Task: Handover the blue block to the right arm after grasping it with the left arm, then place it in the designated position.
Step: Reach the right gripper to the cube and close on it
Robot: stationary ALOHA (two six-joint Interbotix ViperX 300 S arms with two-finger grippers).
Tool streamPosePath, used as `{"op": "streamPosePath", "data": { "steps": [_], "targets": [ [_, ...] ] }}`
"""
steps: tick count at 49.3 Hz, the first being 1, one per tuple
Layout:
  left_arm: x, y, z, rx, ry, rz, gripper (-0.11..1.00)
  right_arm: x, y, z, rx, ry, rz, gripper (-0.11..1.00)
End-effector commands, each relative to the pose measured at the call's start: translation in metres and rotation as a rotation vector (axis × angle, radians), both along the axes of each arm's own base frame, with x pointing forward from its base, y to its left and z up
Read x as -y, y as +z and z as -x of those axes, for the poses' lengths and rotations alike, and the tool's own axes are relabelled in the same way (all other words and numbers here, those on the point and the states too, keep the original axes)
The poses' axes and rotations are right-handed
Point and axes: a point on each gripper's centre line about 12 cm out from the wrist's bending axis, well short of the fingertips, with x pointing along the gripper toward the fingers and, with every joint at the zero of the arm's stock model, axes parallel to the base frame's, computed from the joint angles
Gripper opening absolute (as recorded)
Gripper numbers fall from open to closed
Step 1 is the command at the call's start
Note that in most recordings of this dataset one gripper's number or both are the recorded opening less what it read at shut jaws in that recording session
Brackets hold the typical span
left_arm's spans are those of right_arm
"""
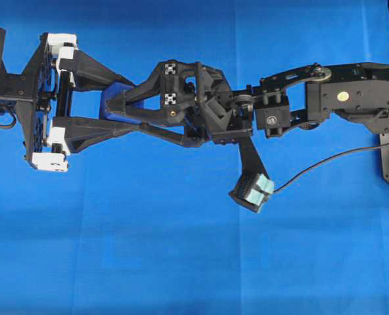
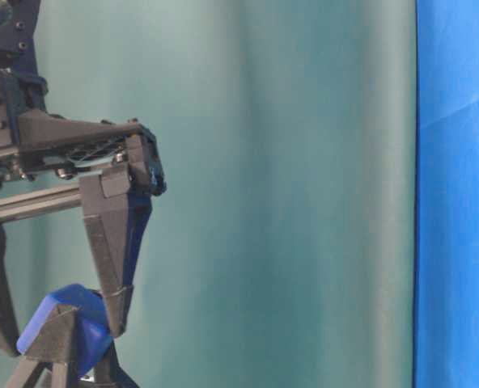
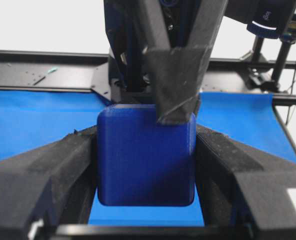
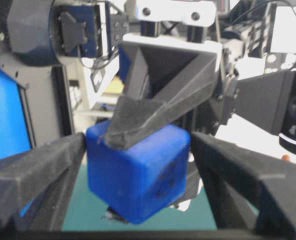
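Seen from overhead, the left gripper (image 1: 109, 111) reaches in from nine o'clock, its fingers pressed against two sides of the blue block (image 1: 113, 105), held above the blue cloth (image 1: 181, 249). From three o'clock, the right gripper (image 1: 125, 111) straddles the same block, fingers standing wide on either side, not visibly pinching it. The handover is mid-step; next, the right fingers likely must close before the left lets go.
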Motion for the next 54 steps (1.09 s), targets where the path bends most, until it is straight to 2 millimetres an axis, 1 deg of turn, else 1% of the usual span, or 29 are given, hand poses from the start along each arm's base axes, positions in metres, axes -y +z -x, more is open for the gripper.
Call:
{"op": "streamPosePath", "data": {
  "steps": [1, 3, 6, 7, 8, 23, 54],
  "targets": [
    [-0.0006, 0.0119, 0.0041, 0.038, 0.002, 0.002, 0.48, 0.0033, 0.0152, 0.0013, 0.022, -0.024, -0.003, 0.87],
    [-0.0006, 0.0122, 0.0044, 0.038, 0.002, 0.002, 0.48, 0.0045, 0.0154, 0.0016, 0.016, -0.034, -0.002, 0.78],
    [-0.0006, 0.0116, 0.0041, 0.035, 0.002, 0.002, 0.48, 0.0053, 0.0154, 0.0016, 0.011, -0.041, 0.0, 0.61],
    [-0.0011, 0.0114, 0.004, 0.034, 0.003, 0.002, 0.48, 0.0053, 0.0159, 0.001, 0.012, -0.041, 0.0, 0.57],
    [-0.0011, 0.0117, 0.0044, 0.034, 0.003, 0.002, 0.48, 0.0054, 0.0164, 0.0009, 0.013, -0.042, 0.0, 0.56],
    [-0.0006, 0.0093, 0.0039, 0.012, 0.002, 0.003, 0.48, 0.0064, 0.0188, 0.001, 0.017, -0.046, 0.0, 0.56],
    [-0.0002, 0.0056, 0.003, -0.022, 0.001, 0.002, 0.49, 0.0057, 0.0175, 0.0008, 0.014, -0.045, -0.003, 0.56]
  ]
}}
